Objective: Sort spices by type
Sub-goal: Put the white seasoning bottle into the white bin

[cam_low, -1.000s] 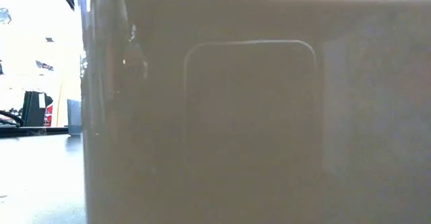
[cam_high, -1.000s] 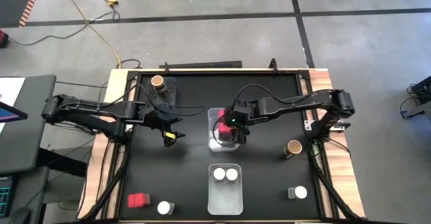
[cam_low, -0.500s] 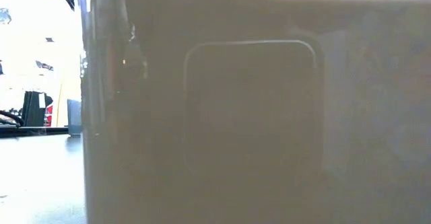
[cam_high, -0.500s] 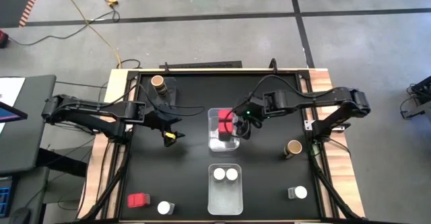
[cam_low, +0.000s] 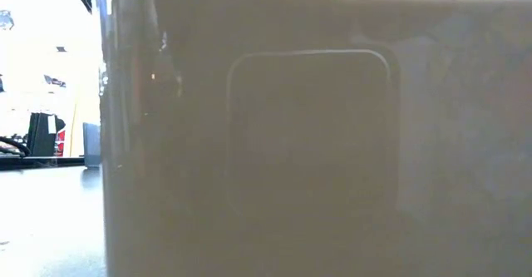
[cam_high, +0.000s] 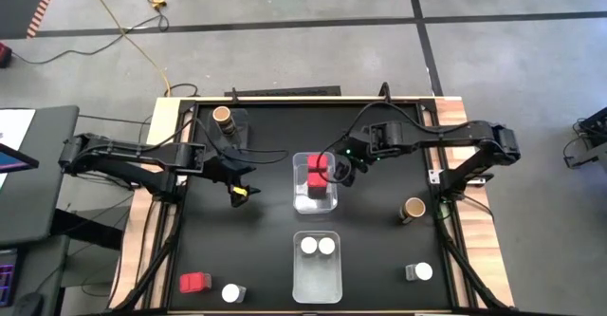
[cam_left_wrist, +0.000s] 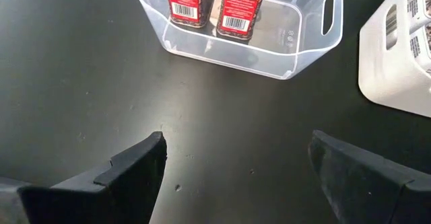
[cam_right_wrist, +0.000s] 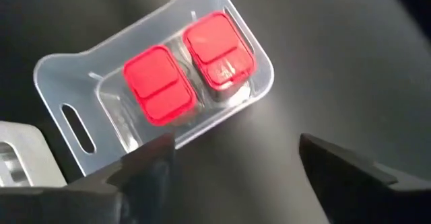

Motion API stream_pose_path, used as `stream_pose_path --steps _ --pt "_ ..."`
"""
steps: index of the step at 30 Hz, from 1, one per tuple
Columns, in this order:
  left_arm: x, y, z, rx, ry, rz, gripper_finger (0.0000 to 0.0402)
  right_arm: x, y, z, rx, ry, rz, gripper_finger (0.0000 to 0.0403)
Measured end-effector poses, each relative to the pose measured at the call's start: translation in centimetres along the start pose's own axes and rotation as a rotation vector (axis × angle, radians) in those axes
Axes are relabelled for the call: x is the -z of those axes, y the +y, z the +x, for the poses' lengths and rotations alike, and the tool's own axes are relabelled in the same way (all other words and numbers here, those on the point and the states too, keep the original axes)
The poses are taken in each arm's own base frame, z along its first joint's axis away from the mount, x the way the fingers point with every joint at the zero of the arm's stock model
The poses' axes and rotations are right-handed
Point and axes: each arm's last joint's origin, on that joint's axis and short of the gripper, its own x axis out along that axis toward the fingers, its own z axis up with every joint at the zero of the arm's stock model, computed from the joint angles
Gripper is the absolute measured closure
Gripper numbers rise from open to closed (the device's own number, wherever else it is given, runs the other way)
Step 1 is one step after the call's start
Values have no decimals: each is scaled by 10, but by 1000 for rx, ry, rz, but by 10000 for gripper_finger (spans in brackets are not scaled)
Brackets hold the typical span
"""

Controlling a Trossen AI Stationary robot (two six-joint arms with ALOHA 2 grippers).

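Room lies open on the dark worktop (cam_high: 266,250) around the clear tub (cam_high: 315,194) holding two red spice boxes (cam_right_wrist: 182,67). Right gripper (cam_high: 340,172) hangs just beside its rim, fingers apart, empty. Left gripper (cam_high: 242,187), fingers apart, waits nearby. Second tub (cam_high: 317,269) holds two white-lidded jars (cam_high: 318,246).

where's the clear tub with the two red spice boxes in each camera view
high view: clear tub at the table's middle, beside the right claw.
low view: not visible; a pale surface blocks it.
left wrist view: at the top.
right wrist view: upper middle.
Shared landmark: the two red spice boxes inside it.
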Motion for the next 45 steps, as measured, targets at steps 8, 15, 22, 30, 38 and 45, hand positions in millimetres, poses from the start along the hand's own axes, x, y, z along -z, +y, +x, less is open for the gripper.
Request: stream_pose_path --steps 8,15,22,30,38,45 --pt "0 0 0 0 0 0 54 1 -6 1 22 31 -1 18" --pt "0 0 0 0 1 3 54 1 -6 1 22 30 -11 5" --pt "0 0 0 0 0 18 54 1 -6 1 20 29 -15 5" --pt "-1 0 0 -3 -6 17 54 1 -5 1 20 28 -13 5" --pt "-1 0 0 -3 -6 5 54 0 -5 1 17 20 -8 5" --pt "-1 0 0 -1 -12 -27 54 0 -5 1 16 20 2 5"
